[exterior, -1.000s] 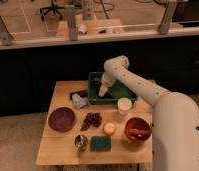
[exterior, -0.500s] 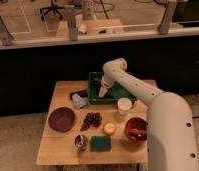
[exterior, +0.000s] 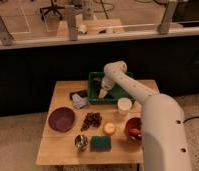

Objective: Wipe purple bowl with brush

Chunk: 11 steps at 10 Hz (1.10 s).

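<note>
The purple bowl (exterior: 61,119) sits empty on the left side of the wooden table (exterior: 63,150). A small dark elongated thing, which looks like the brush (exterior: 76,93), lies at the back left, beside the green tray (exterior: 93,79). My gripper (exterior: 102,93) is at the end of the white arm, reaching down into the left part of the green tray. It is to the right of the brush and well behind the purple bowl.
A grey crumpled object (exterior: 79,102) lies in front of the brush. A cluster of dark grapes (exterior: 92,120), a white cup (exterior: 124,105), a small orange item (exterior: 109,128), a red bowl (exterior: 133,127), a green sponge (exterior: 100,143) and a metal cup (exterior: 81,142) stand on the table.
My gripper has dipped slightly lower into the left part of the tray. The objects on the table have not moved.
</note>
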{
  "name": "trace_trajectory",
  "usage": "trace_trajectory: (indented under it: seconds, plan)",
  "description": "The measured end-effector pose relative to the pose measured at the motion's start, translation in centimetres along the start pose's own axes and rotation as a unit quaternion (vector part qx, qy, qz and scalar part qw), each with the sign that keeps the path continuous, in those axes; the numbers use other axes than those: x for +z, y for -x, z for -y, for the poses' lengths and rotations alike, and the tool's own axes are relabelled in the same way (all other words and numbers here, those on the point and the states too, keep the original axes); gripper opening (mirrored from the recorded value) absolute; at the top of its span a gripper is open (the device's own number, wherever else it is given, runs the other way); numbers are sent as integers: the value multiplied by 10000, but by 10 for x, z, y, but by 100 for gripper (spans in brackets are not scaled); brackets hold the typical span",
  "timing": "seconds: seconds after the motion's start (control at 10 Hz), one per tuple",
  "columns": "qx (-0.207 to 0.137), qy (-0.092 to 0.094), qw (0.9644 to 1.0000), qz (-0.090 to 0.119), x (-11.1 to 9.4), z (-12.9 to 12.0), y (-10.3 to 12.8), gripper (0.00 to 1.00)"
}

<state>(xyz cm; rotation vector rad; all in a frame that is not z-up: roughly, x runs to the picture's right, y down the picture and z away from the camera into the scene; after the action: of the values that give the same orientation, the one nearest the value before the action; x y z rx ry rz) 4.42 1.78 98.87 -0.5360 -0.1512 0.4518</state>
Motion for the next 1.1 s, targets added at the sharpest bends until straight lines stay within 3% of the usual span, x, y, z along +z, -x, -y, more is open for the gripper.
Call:
trace_trajectory:
  seconds: [0.4,0.7,1.1]
  plan:
    - [46,127,9999,-4,4,-1,-1,40]
    - [283,52,9996,-58,0,2,-4,9]
    - [426,-73,9990,68,-24,7,-2,4]
